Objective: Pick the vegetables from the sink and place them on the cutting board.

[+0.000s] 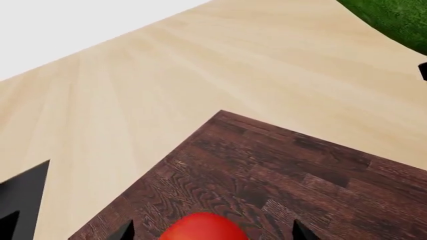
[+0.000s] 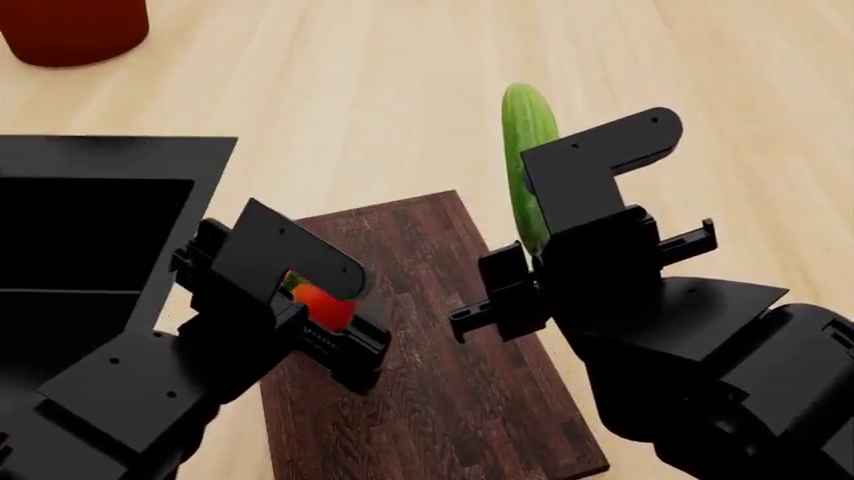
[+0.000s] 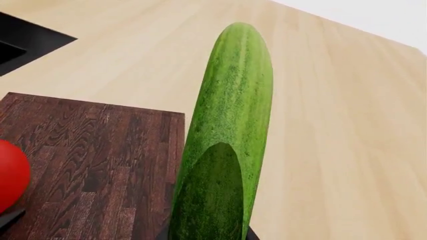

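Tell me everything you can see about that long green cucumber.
The cucumber is slim, long and smooth, bright green with faint darker flecks and a rounded tip. It is held in the right end effector, which grips its near end; that end is hidden behind the arm. Its free end points away from the robot. It sits at the right edge of the dark wooden cutting board, mostly over the pale countertop. Whether it rests on a surface or is lifted cannot be told.

**Count of things in view**

One tomato point(image 2: 320, 303), one cucumber point(image 2: 527, 150), one cutting board point(image 2: 441, 400), one sink point(image 2: 94, 230), one red vessel point(image 2: 74, 28), one wooden counter point(image 2: 374, 90), and two grippers: left point(image 2: 327, 335), right point(image 2: 501, 295).
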Tool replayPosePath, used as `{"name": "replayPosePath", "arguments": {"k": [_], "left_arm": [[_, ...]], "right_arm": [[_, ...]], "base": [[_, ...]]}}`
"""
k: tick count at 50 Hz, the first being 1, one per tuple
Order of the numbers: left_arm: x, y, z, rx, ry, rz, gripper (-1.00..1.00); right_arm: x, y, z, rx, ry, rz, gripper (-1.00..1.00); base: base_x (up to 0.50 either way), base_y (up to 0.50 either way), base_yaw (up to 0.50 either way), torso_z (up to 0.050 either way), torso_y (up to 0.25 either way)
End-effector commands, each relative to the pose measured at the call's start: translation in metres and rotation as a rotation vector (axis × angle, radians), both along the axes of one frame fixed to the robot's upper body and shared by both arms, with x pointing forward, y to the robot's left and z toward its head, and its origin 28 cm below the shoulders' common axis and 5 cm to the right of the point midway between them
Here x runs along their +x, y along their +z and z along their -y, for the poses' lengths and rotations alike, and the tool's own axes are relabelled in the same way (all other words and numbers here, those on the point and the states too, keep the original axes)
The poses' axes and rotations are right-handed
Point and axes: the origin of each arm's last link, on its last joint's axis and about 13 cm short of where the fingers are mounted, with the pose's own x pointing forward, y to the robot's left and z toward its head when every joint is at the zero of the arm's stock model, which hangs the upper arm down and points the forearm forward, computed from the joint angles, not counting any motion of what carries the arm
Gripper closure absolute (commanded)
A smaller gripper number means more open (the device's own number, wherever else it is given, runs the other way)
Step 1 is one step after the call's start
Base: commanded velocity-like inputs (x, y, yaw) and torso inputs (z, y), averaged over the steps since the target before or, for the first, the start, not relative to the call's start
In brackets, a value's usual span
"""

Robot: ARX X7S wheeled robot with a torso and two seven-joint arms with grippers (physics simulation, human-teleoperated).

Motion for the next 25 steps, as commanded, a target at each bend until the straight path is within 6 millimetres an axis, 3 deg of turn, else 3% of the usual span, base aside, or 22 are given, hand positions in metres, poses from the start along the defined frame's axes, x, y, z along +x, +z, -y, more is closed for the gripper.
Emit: {"name": "replayPosePath", "arguments": {"k": [1, 5, 13, 17, 25], "left_arm": [[-0.001, 0.0, -0.001, -0.01, 0.016, 0.002, -1.0], [-0.003, 0.007, -0.002, -0.021, 0.01, 0.027, -1.0], [-0.017, 0.048, -0.006, -0.1, 0.016, 0.151, -1.0], [-0.022, 0.055, -0.007, -0.126, 0.011, 0.181, -1.0], [-0.015, 0.07, -0.018, -0.209, 0.169, 0.272, -1.0]], "right_arm": [[0.002, 0.003, 0.001, -0.016, 0.002, 0.026, 1.0], [0.002, 0.003, 0.001, -0.016, 0.003, 0.027, 1.0], [0.0, 0.004, 0.001, -0.027, -0.003, -0.017, 1.0], [-0.004, 0.007, 0.001, -0.05, 0.002, -0.068, 1.0], [-0.02, 0.025, -0.007, -0.02, 0.066, -0.204, 1.0]], "base": [[0.0, 0.0, 0.0, 0.0, 0.0], [0.0, 0.0, 0.0, 0.0, 0.0], [0.0, 0.0, 0.0, 0.0, 0.0], [0.0, 0.0, 0.0, 0.0, 0.003], [0.0, 0.0, 0.0, 0.0, 0.0]]}}
